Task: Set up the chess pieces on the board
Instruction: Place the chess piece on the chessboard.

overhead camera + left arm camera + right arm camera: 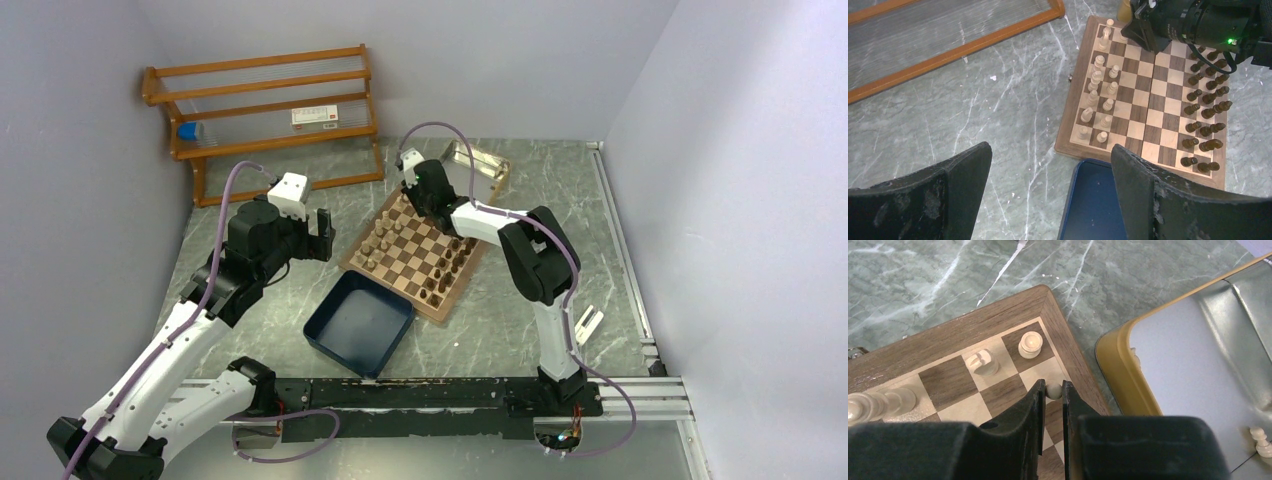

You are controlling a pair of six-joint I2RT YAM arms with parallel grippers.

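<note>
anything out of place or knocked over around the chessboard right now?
Two small light tan chess pieces are inside the shiny metal tin, off the checkered wooden board. Nothing on the board looks clearly toppled.

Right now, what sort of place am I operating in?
Probably a lab test cell rather than a home: plain walls box in a marble-look table, and aluminium rails line its near and right edges.
</note>
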